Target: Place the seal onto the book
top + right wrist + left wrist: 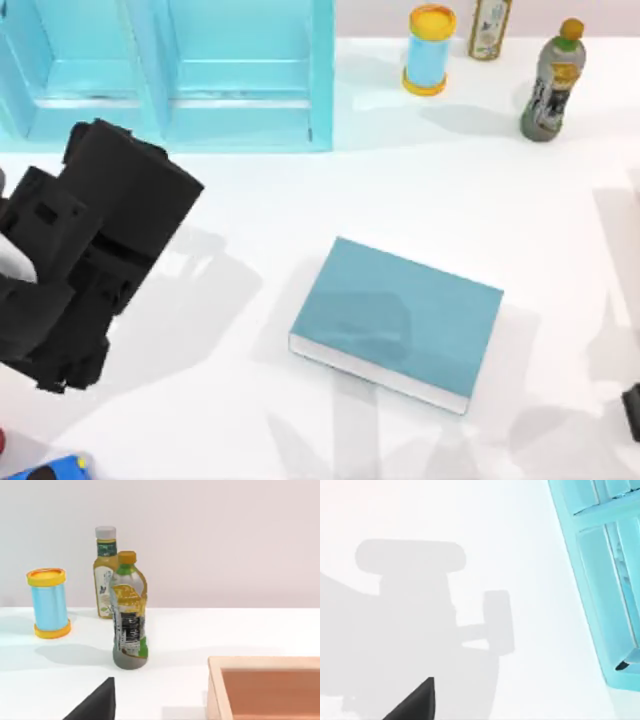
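My left arm [85,250] looms over the table's left, jaws' state untellable, beside the bare book [400,320].

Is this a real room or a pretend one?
Probably pretend, a computer-made tabletop: a plain white table with a teal book, a blue shelf unit and some bottles.

The book [398,322] is laid flat mid-counter [250,420], with the shelf unit [170,70] set behind it to the left and two bottles [552,82] and a canister behind to the right.
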Motion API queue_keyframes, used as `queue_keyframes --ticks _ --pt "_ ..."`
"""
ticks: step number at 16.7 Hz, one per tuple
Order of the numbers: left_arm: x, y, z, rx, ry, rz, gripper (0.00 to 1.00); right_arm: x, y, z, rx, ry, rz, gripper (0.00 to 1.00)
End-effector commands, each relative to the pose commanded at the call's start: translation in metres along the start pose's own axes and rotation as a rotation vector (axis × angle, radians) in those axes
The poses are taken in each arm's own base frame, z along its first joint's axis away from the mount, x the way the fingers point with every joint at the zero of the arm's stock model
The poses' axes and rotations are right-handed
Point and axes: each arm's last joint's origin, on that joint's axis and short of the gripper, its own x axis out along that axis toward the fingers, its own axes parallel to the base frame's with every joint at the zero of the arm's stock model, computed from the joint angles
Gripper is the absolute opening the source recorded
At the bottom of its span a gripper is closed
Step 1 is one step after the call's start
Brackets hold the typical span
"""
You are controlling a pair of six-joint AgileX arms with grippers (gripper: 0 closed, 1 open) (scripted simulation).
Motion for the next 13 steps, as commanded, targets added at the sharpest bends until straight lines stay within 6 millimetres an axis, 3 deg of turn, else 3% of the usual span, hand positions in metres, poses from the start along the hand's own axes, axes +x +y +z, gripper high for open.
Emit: queue_keyframes --ticks 3,6,13 --pt "0.001 0.027 0.043 0.217 0.046 -0.126 1.00 0.000 0.000 0.000 0.000 0.000 0.000 1.00" --pt "0.001 0.060 0.069 0.454 -0.003 -0.296 1.00 0.000 0.000 0.000 0.000 0.000 0.000 1.00" --pt "0.017 0.127 0.085 0.939 -0.357 -0.557 1.00 0.000 0.000 0.000 0.000 0.000 0.000 1.00"
